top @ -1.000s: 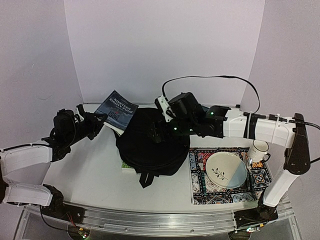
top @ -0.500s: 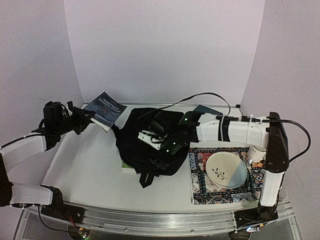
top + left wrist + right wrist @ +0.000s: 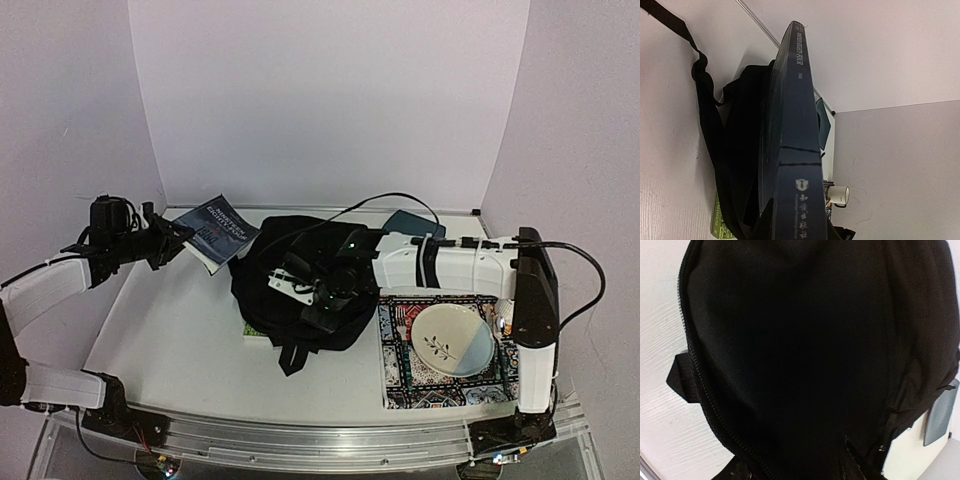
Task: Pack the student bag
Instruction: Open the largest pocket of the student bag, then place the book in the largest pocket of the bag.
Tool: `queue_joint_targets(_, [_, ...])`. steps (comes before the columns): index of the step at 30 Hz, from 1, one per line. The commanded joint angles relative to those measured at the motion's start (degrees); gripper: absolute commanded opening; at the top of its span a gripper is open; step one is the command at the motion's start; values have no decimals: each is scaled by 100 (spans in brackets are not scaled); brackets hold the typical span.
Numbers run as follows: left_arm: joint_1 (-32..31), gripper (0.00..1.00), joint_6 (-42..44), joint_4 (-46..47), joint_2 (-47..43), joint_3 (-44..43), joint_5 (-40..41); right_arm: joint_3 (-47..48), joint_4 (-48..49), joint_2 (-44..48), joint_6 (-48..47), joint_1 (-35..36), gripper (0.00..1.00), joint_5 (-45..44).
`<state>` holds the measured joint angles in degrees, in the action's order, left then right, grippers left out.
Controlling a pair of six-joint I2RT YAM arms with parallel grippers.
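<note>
The student bag [image 3: 300, 275] is a soft black backpack lying in the middle of the table. It fills the right wrist view [image 3: 805, 340]. My right gripper [image 3: 303, 292] sits low on the bag's top, and the fabric lies smooth between its jaws [image 3: 842, 455], so it looks open. My left gripper [image 3: 165, 243] is shut on a dark blue book [image 3: 222, 232] and holds it in the air just left of the bag. The left wrist view shows the book's spine [image 3: 795, 150] edge-on, with the bag [image 3: 740, 150] behind it.
A green book [image 3: 256, 332] lies under the bag's near left edge. A pale plate [image 3: 452, 337] sits on a patterned tray [image 3: 400, 385] at the right, by the right arm's base. A dark teal item [image 3: 412, 222] lies at the back. A white cup [image 3: 839, 195] stands at the far right.
</note>
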<state>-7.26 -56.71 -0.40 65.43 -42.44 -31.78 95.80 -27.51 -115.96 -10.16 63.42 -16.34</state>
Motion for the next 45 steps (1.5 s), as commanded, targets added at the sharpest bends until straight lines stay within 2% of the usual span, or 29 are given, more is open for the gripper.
queue_joint_targets(1, [31,0,434,237,-236,-531,-342,313,-197,182,-28,1,46,-488])
queue_joint_targets(4, [32,0,435,113,-305,-527,-475,412,-150,244,-13,0,32,-716])
queue_joint_targets(7, [27,0,438,-98,-475,-572,-491,538,-112,240,1,-10,5,-1110])
queue_joint_targets(8, [30,0,443,-196,-521,-595,-490,602,-91,242,20,-12,0,-1250])
queue_joint_targets(19, [31,0,181,-647,-1125,-652,-727,894,983,619,523,-168,0,-2570])
queue_joint_targets(32, [35,0,-63,-1190,-1838,-348,-834,2059,1054,250,1598,-652,0,-3304])
queue_joint_targets(36, [31,0,-191,-1212,-1958,-107,-1084,2343,1059,119,1731,-719,0,-3400])
queue_joint_targets(45, [16,0,-351,-1219,-1994,366,-2256,2707,1057,-135,1925,-833,0,-3331])
